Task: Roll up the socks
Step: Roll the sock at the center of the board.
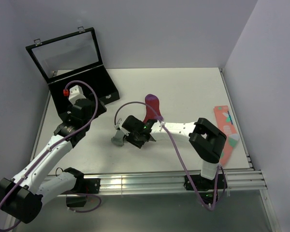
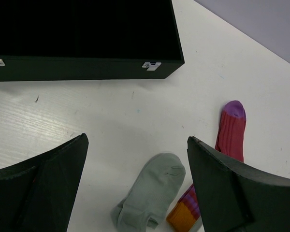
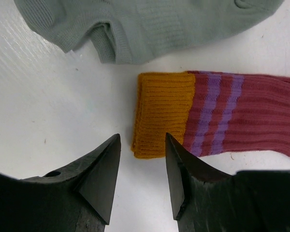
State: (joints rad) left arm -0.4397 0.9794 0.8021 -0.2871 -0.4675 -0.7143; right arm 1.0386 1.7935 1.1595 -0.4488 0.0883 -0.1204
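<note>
Socks for rolling lie near the middle of the white worktop (image 1: pixel 193 87), in front of the open black case with a glazed lid (image 1: pixel 82 94) that stands at the far left. The long magenta-red ribbed sock (image 3: pixel 261 116) stretches from its purple end (image 2: pixel 235 109) on the far side to its orange ribbed end (image 3: pixel 164 113) on the near side. The short grey ankle sock (image 3: pixel 150 26) lies just beside that orange end, with a thin strip of bare worktop between them in the right wrist view. A salmon-pink patched sock (image 1: pixel 225 130) lies well apart at the right edge and seems no part of this. The left jaws hang wide apart above bare worktop between case and socks, holding nothing. The right jaws, also apart and empty, sit low over one corner of the orange end, their tips on either side of its edge. The step in hand looks like taking that end to begin the roll. It would probably go best if the right jaws shifted toward the middle of the band's width before closing, pinched every layer, and turned the fabric squarely along the leg, so the roll does not run crooked. Keeping clear of the grey sock matters, and the left jaws could usefully pin the leg against sliding.
</note>
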